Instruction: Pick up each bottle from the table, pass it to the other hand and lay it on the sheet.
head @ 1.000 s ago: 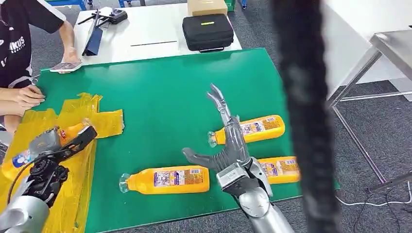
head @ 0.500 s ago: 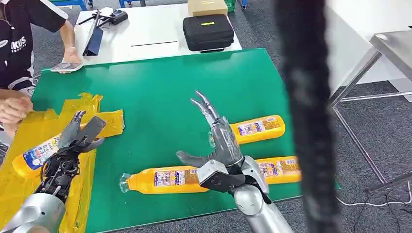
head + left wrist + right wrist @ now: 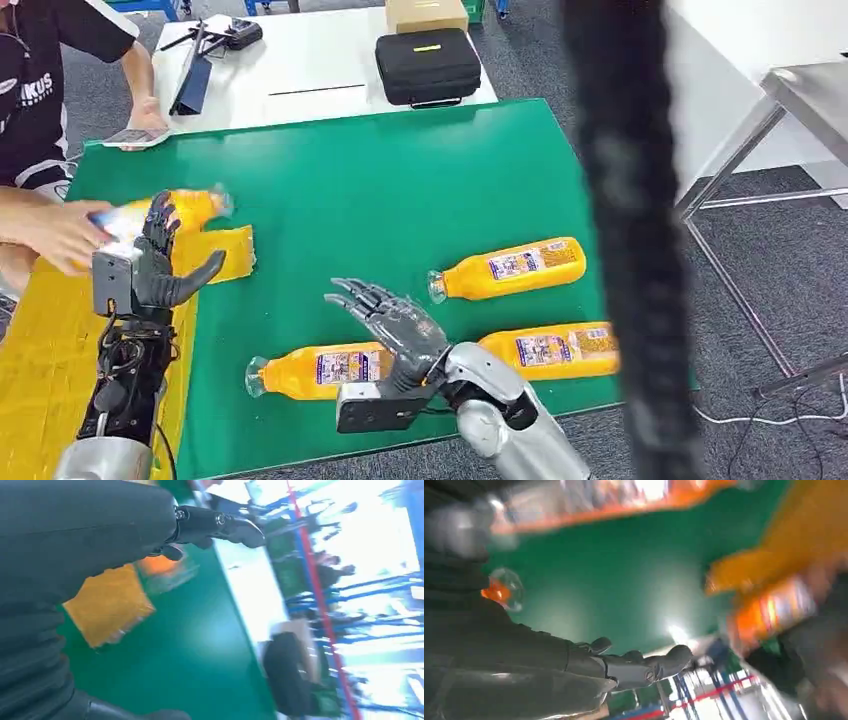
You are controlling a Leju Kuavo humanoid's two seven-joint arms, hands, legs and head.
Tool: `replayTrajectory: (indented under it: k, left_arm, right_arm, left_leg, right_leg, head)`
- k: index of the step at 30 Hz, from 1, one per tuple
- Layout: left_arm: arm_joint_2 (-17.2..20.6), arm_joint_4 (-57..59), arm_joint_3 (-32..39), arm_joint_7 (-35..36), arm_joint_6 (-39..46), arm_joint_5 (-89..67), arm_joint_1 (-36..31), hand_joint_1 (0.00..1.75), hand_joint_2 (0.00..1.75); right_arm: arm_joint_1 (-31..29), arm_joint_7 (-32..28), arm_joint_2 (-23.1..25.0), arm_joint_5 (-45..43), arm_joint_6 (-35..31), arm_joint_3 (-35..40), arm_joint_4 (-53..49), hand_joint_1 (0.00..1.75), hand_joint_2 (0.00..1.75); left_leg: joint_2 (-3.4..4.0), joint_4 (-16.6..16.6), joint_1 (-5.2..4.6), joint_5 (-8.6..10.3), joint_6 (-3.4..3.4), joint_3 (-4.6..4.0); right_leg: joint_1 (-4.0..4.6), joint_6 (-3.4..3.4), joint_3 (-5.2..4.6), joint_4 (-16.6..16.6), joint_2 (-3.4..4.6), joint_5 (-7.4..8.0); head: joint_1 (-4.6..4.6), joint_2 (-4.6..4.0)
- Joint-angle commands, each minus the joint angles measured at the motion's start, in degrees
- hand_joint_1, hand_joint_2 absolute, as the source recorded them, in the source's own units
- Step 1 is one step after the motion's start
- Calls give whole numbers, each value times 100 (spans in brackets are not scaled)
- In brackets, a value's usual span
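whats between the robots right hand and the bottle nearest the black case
Nothing: in the head view, bare green mat separates the right hand from that bottle.

Bare green mat (image 3: 380, 190) between bottles (image 3: 510, 268)

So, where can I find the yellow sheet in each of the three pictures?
Head view: the yellow sheet lies over the left end of the green mat.
Left wrist view: the sheet shows as a yellow corner on the mat.
Right wrist view: the sheet is blurred, bordering the mat.
Shared landmark: the green mat.
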Motion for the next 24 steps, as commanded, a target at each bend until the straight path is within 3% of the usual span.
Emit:
replayTrajectory:
  k: [1,6,15,16,17,18,19,20,21,22,24]
  left_arm:
    - [-275,-1170,-244,22,-219,344,398,0,175]
    - [-282,-1237,-259,49,-219,322,540,0,175]
    - [-357,-1308,-317,65,-202,293,622,0,175]
    - [-358,-1307,-330,71,-202,290,612,0,175]
    - [-363,-1328,-342,84,-198,288,608,0,175]
    - [-364,-1336,-344,87,-196,288,610,0,175]
    - [-374,-1353,-338,109,-197,299,626,0,175]
    - [-386,-1362,-335,123,-199,304,636,0,175]
    - [-386,-1362,-335,123,-199,304,636,0,175]
    - [-400,-1359,-341,122,-198,304,648,0,175]
    - [-409,-1362,-342,141,-200,310,664,0,175]
  right_arm:
    - [-676,416,-69,517,-58,893,1690,0,175]
    - [-744,552,91,711,-43,1125,2238,0,175]
    - [-988,1431,463,1556,-168,1357,3142,0,175]
    - [-994,1482,482,1634,-130,1374,3219,9,175]
    - [-998,1537,521,1742,-104,1391,3344,66,175]
    - [-995,1546,541,1765,-117,1382,3395,66,175]
    - [-1003,1607,567,1834,-129,1389,3472,140,175]
    - [-1002,1646,595,1903,-114,1378,3533,154,175]
    - [-1002,1646,595,1903,-114,1378,3533,154,175]
    - [-995,1656,601,1933,-108,1386,3551,175,175]
    - [-952,1645,609,1919,-208,1301,3500,175,175]
  left_leg:
    - [11,-1,3,-9,-10,23]
    - [16,-2,7,-18,-16,42]
    - [12,2,9,-17,-17,37]
    - [6,-2,5,-10,-12,26]
    - [3,-2,6,-8,-11,22]
    - [7,-1,9,-15,-16,39]
    - [5,-4,6,-8,-12,29]
    - [9,-2,11,-19,-19,51]
    - [8,-4,8,-15,-16,47]
    - [7,-4,5,-8,-12,36]
    - [5,-4,9,-13,-17,50]
  right_leg:
    - [4,0,24,-5,2,-6]
    - [9,0,43,-9,5,-11]
    - [10,-1,38,-4,-1,-12]
    - [5,-1,26,-4,-4,-8]
    - [6,-1,23,-6,-5,-6]
    - [10,-2,41,-7,-5,-12]
    - [6,-1,29,-7,-5,-7]
    - [12,-2,52,-9,-7,-15]
    - [8,-1,47,-8,-7,-12]
    - [6,-1,34,-7,-6,-7]
    - [10,-2,49,-10,-10,-11]
  head:
    - [0,0]
    - [0,0]
    - [0,0]
    - [2,0]
    - [0,0]
    - [0,0]
    - [-2,0]
    - [0,0]
    - [0,0]
    - [0,0]
    - [-2,0]
